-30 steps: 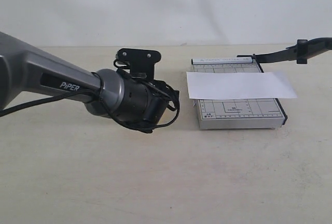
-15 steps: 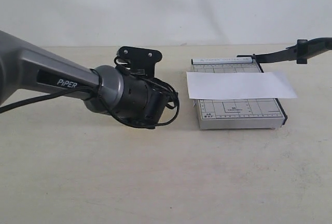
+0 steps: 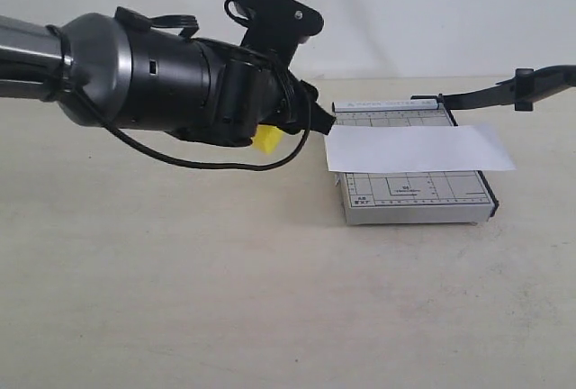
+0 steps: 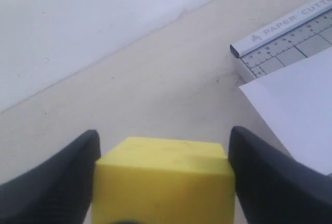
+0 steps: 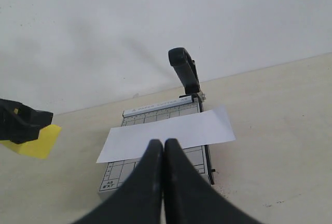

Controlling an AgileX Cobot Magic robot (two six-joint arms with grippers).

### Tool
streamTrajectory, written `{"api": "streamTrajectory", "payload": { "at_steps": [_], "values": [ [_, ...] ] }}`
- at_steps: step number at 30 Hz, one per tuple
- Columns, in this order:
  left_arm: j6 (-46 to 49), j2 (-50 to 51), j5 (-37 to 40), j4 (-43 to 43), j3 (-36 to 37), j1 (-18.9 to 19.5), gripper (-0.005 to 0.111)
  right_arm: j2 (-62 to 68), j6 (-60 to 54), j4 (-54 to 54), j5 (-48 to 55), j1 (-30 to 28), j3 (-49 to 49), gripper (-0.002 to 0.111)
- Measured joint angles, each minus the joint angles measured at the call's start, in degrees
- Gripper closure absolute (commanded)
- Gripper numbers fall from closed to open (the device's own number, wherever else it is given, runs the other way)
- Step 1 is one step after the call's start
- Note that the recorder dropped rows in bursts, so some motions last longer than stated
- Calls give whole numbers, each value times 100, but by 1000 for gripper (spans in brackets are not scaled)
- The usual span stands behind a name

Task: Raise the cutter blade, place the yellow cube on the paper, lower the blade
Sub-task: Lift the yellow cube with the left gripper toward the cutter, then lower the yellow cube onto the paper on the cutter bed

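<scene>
- The left gripper (image 4: pixel 164 175) is clamped on the yellow cube (image 3: pixel 266 140) and holds it off the table (image 3: pixel 270 299) at the paper's (image 3: pixel 418 148) 9 o'clock, likely for carrying across.
- The cutter blade (image 3: pixel 504 92) stands raised at the cutter board's (image 3: pixel 414 198) 1 o'clock, which leaves the paper uncovered.
- The right gripper (image 5: pixel 164 146) has its fingers pressed together and holds nothing.

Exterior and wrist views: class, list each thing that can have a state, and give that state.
Blade, raised.
Paper, flat across the board, nothing on it.
Cube, gripped, not yet on the paper.
Left gripper, shut on the cube.
Right gripper, shut, empty.
</scene>
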Motion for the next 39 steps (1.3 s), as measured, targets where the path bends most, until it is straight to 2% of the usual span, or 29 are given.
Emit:
{"api": "streamTrajectory", "payload": {
  "at_steps": [2, 4, 6, 8, 15, 24, 29, 39],
  "values": [
    [250, 0, 284, 0, 0, 0, 102, 0, 0, 0, 0, 0, 0, 109],
    [314, 0, 1167, 154, 0, 0, 102, 0, 0, 0, 0, 0, 0, 109],
    [337, 0, 2390, 471, -24, -8, 102, 0, 0, 0, 0, 0, 0, 109],
    [337, 0, 2644, 521, -135, -28, 102, 0, 0, 0, 0, 0, 0, 109],
    [665, 264, 2911, 604, -1299, -28, 102, 0, 0, 23, 0, 0, 0, 109],
    [1031, 1521, 3290, 618, -2629, -28, 102, 0, 0, 23, 0, 0, 0, 109],
    [1031, 1868, 3290, 618, -2939, -28, 102, 0, 0, 34, 0, 0, 0, 109],
    [706, 1887, 3057, 573, -2945, -28, 102, 0, 0, 43, 0, 0, 0, 109]
  ]
}}
